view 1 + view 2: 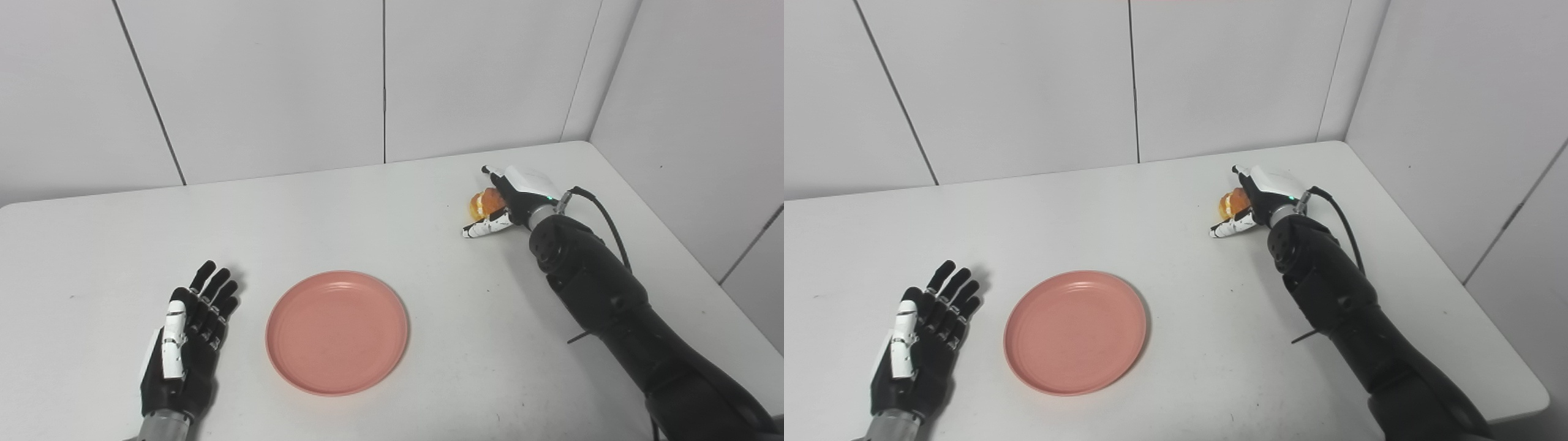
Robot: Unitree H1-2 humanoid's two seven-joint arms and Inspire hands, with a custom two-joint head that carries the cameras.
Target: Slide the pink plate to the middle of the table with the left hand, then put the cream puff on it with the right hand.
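left hand (184,343): near edge of the table (429,367), on its edge, thumb side up, palm facing the plate, fingers (211,288) stretched out and slightly apart, holding nothing; sits just left of the plate, not touching it.
plate (337,331): pink, round, empty, lying flat near the middle of the table, a bit toward the near side.
right arm (612,300): black, comes in from bottom right and reaches far across the table toward the back right corner.
right hand (511,197): far right part of the table, open around the cream puff; can't tell whether it is touching it.
cream puff (484,203): golden-orange, partly hidden by the right hand, at table level, well apart from the plate.
walls (380,79): white panels behind and to the right.
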